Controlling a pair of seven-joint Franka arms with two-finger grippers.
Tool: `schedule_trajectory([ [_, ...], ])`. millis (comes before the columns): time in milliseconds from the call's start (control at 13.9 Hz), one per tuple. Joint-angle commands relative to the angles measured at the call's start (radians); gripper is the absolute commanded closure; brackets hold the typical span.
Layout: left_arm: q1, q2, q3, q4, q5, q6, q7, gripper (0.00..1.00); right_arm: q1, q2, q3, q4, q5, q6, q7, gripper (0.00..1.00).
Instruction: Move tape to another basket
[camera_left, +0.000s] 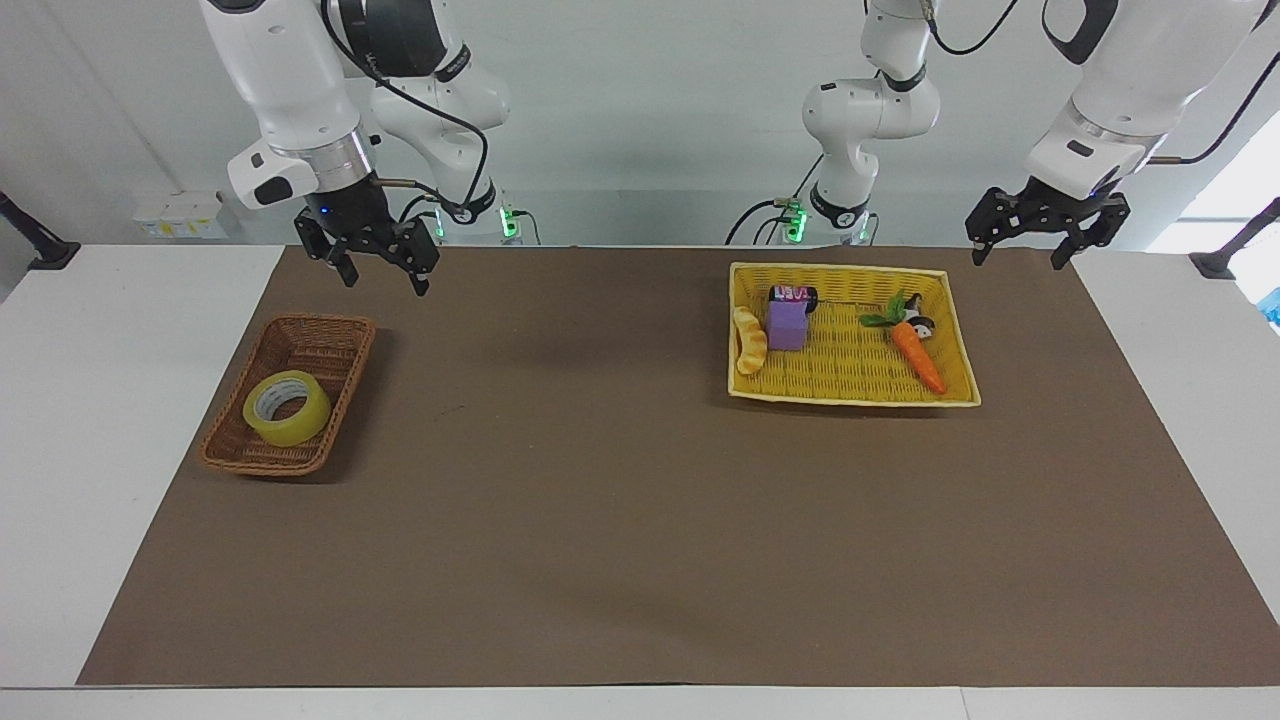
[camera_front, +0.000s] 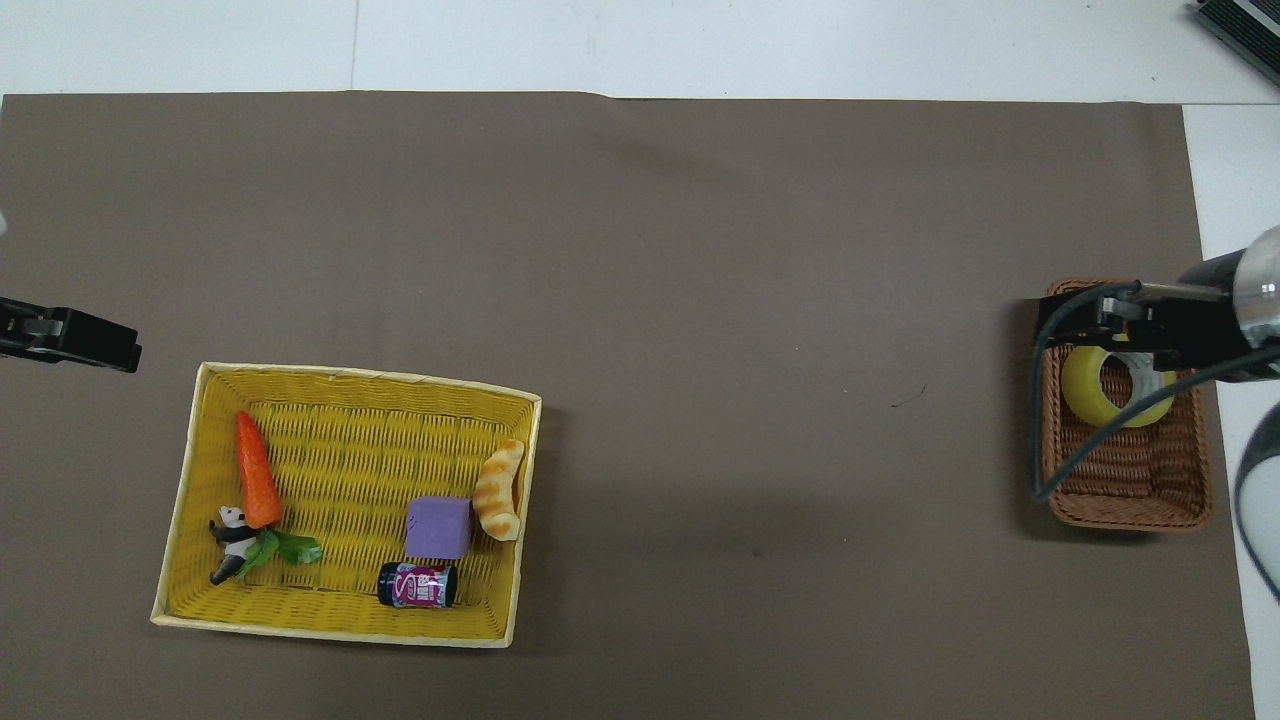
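The yellow tape (camera_left: 287, 407) lies flat in the brown wicker basket (camera_left: 322, 336) at the right arm's end of the table. My right gripper (camera_left: 385, 281) is open and empty, raised high above the basket and well clear of the tape. In the overhead view the right gripper (camera_front: 1120, 322) covers part of the tape (camera_front: 1083, 393) in the basket (camera_front: 1125, 495). My left gripper (camera_left: 1020, 256) is open and empty and waits in the air beside the yellow basket (camera_left: 850, 392), at the left arm's end.
The yellow basket (camera_front: 345, 375) holds a carrot (camera_front: 257, 470), a purple block (camera_front: 439, 527), a bread piece (camera_front: 498, 490), a small can (camera_front: 417, 585) and a panda figure (camera_front: 230, 530). A brown mat (camera_left: 600, 500) covers the table.
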Motion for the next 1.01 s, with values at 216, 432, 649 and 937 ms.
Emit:
schedule_trajectory([
  [216, 0.009, 0.003, -0.008, 0.019, 0.008, -0.021, 0.01, 0.0, -0.04, 0.001, -0.016, 0.069, 0.009, -0.094, -0.09, 0.0],
  [432, 0.011, 0.003, -0.008, 0.019, 0.007, -0.021, 0.01, 0.0, -0.034, 0.001, -0.007, 0.068, 0.016, -0.068, -0.12, 0.0],
  [649, 0.009, 0.003, -0.008, 0.019, 0.007, -0.021, 0.01, 0.0, -0.041, 0.001, -0.007, 0.066, 0.015, -0.064, -0.138, 0.0],
  [937, 0.011, 0.003, -0.008, 0.019, 0.007, -0.021, 0.01, 0.0, -0.041, 0.011, -0.008, 0.077, 0.0, -0.081, -0.164, 0.0],
])
